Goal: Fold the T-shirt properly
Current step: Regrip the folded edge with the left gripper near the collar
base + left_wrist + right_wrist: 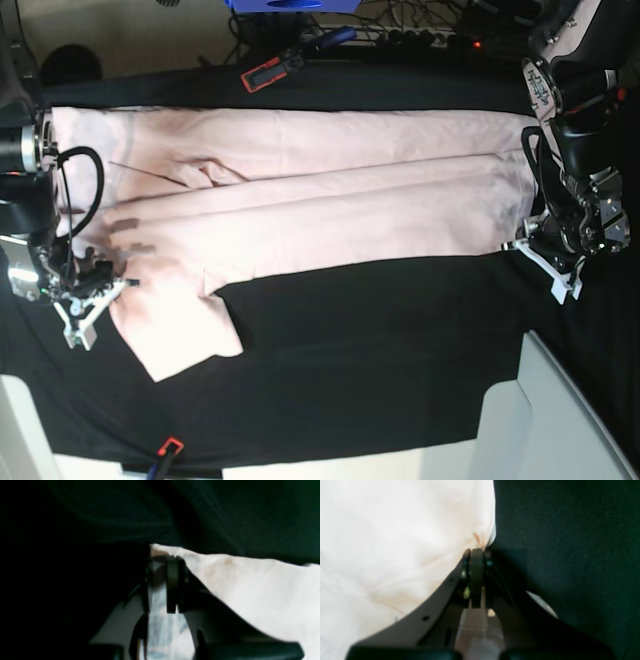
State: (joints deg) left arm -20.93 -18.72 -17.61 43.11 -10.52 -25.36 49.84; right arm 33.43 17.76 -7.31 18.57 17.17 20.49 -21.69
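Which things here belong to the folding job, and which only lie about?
Belong to the job:
- T-shirt
- left tool, closing on the shirt's edge
- right tool, gripping its edge

Only lying about:
- black table cloth
- red-and-black clamp
- cables

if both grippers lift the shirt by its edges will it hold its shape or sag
Probably sag: the T-shirt is thin cloth that already lies creased and folded over itself on the black cloth. It puckers where the right gripper pinches its edge, so it is likely floppy. It looks light; the left gripper closes on only an edge of it.
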